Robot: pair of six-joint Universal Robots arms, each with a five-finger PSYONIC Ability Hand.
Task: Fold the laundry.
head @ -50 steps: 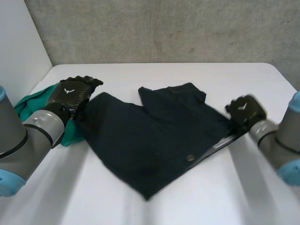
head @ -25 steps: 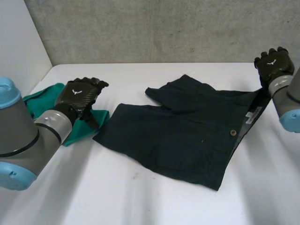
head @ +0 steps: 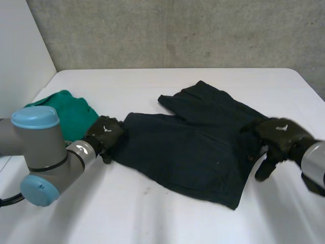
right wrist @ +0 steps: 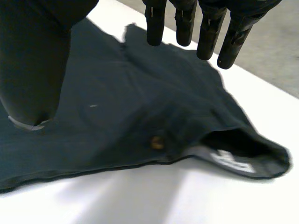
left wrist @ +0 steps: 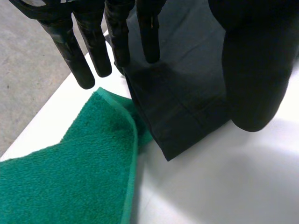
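Dark navy shorts [head: 193, 147] lie spread flat across the middle of the white table [head: 152, 213]. My left hand [head: 104, 136] is at the hem of the leg nearest the green towel. In the left wrist view its fingers [left wrist: 79, 51] are straight and apart from the thumb [left wrist: 252, 70], over the hem [left wrist: 187, 98], holding nothing. My right hand [head: 279, 137] is at the shorts' waistband end. In the right wrist view its fingers [right wrist: 184, 18] are straight above the cloth, and the button [right wrist: 156, 142] and the gaping waistband with its label [right wrist: 233, 161] lie under them.
A green towel [head: 66, 109] lies crumpled at the table's left side, its edge [left wrist: 70, 172] touching the shorts' hem. A grey wall stands behind the table and a white panel [head: 20, 51] stands along the left edge.
My right hand has let go of the waistband and moved from the far right corner to the shorts' right end. My left hand has moved nearer and lower onto the leg hem, uncovering the towel.
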